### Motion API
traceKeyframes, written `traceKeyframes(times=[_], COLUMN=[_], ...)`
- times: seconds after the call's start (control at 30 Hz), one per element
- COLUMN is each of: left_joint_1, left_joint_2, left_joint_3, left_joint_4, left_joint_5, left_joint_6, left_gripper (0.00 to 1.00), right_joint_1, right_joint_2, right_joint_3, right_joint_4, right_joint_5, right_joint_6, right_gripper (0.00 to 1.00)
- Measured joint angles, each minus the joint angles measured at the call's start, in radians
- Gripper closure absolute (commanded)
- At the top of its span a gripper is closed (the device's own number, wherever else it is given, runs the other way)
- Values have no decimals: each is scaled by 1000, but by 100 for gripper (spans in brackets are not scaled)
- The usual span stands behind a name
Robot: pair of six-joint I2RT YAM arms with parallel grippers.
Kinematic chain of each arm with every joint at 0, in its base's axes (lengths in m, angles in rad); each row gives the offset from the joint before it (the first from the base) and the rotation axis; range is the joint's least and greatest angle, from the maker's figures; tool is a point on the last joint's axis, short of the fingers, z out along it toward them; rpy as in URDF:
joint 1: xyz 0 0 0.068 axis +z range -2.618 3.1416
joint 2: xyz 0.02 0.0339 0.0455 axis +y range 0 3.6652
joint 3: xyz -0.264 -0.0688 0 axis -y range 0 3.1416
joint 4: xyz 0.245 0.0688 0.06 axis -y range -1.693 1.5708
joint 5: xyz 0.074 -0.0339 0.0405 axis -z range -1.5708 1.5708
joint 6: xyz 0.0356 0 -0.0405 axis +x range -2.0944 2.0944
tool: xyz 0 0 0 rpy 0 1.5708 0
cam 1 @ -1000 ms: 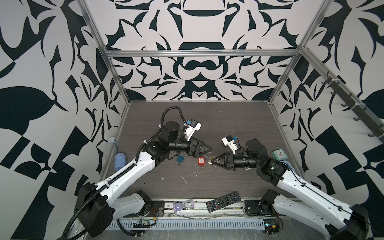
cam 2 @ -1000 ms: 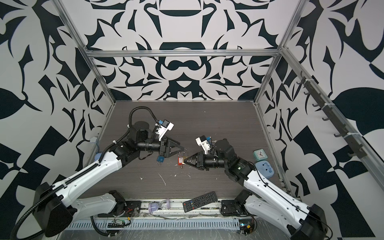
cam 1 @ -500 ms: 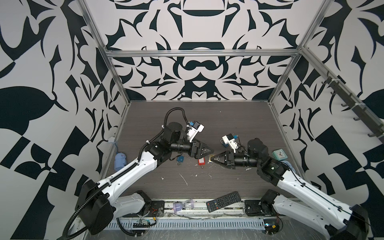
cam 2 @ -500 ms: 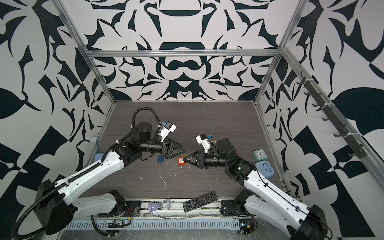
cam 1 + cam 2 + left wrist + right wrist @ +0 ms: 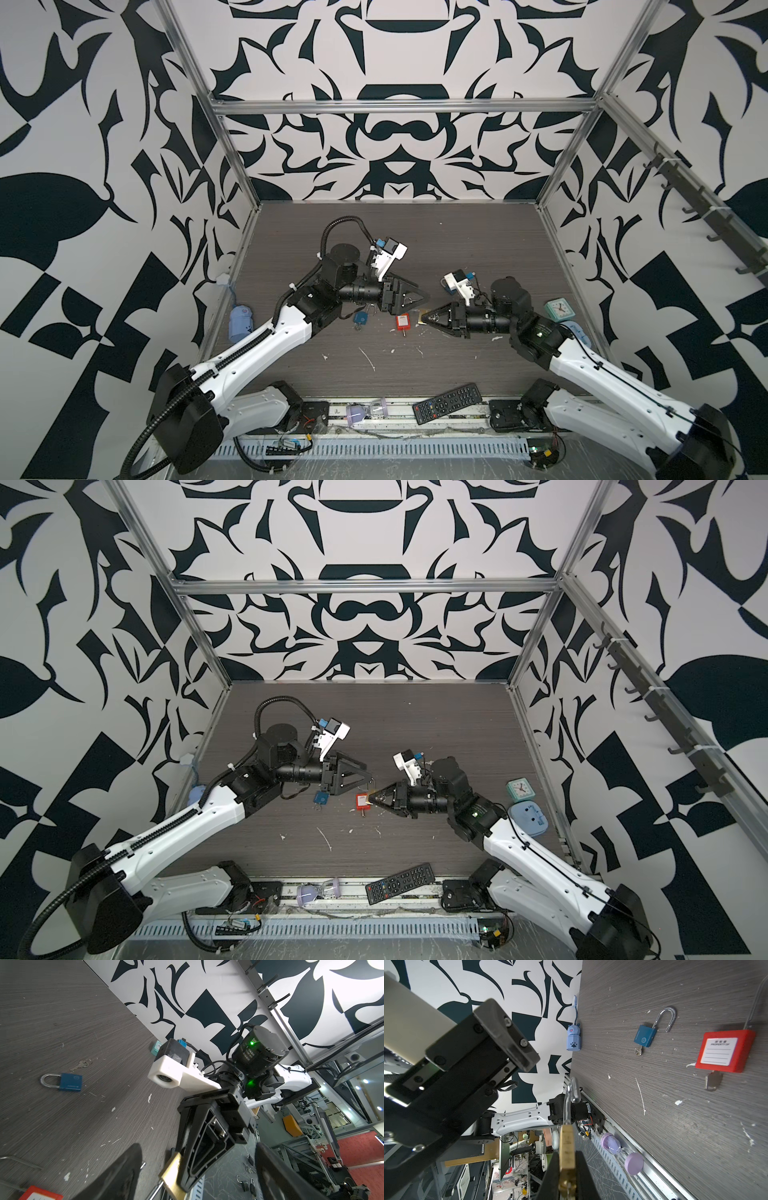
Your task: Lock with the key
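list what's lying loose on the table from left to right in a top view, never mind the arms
blue cat-shaped toy → blue padlock → red padlock → remote → small clock

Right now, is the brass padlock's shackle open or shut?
Open: on the brass padlock, the shackle tip hangs clear of its body.
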Motion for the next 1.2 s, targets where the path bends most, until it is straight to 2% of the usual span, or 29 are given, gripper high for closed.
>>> traceKeyframes(times=[0.47, 0.9, 1.1, 1.2], left_joint_1=[-5, -8, -8, -8], left_joint_2=[42, 59, 40, 40], left_joint_3=[-68, -150, -167, -167], left_joint_4=[101, 214, 229, 233], left_joint_5=[31, 70, 61, 55], left_joint_6=[-58, -141, -156, -161], left_gripper=[14, 43, 51, 51], right_joint_1=[-9, -90, -100, -101], right_joint_2=[-1, -69, -84, -85], right_joint_3=[0, -1, -16, -24], right_joint_4=[52, 62, 76, 93], right_joint_5=[-3, -11, -23, -25], right_joint_6=[0, 0, 1, 9], right_gripper=[100, 100, 100, 100])
